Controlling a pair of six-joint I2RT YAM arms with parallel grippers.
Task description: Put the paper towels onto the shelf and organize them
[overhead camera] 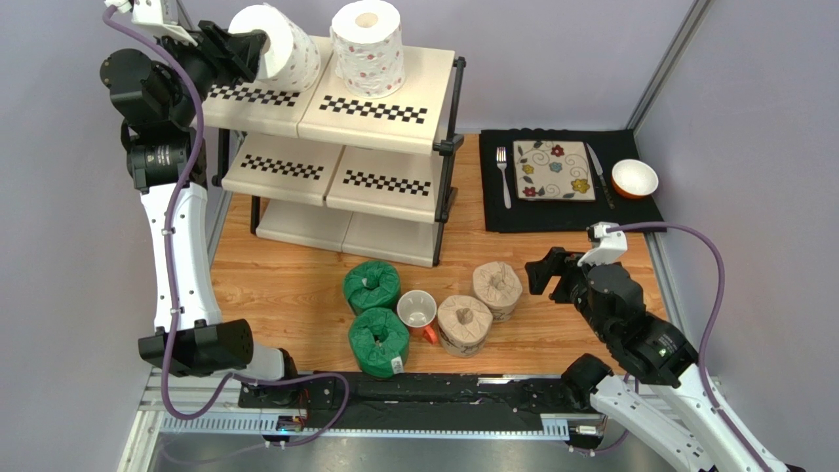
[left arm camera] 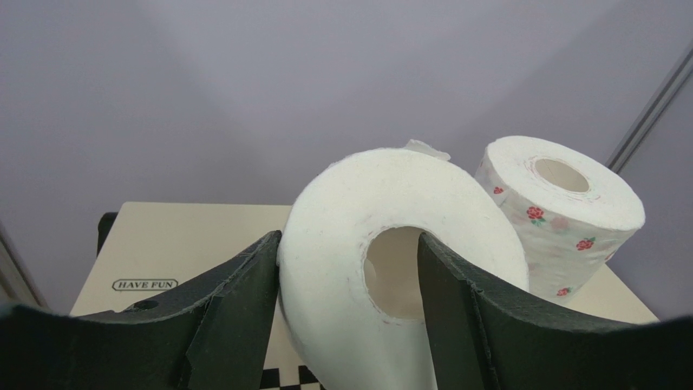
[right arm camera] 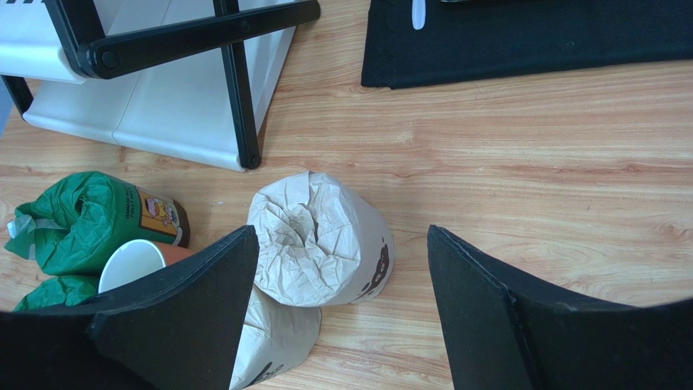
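Observation:
My left gripper [overhead camera: 258, 49] is clamped on a white floral paper towel roll [overhead camera: 286, 44], one finger in its core, holding it tilted over the left of the shelf's top tier [overhead camera: 389, 123]; it also shows in the left wrist view [left arm camera: 342, 268]. A second white floral roll [overhead camera: 368, 44] stands upright on the top tier, also seen in the left wrist view [left arm camera: 561, 211]. Two green rolls [overhead camera: 371, 285] [overhead camera: 378, 339] and two tan rolls [overhead camera: 497, 287] [overhead camera: 464, 324] sit on the table. My right gripper [overhead camera: 542, 275] is open, just right of the tan rolls [right arm camera: 317, 240].
An orange mug with a white inside [overhead camera: 418, 311] stands between the green and tan rolls. A black placemat [overhead camera: 630, 211] at the back right holds a fork, a flowered plate, a knife and an orange bowl [overhead camera: 634, 178]. The shelf's black post [right arm camera: 240, 106] is near the tan roll.

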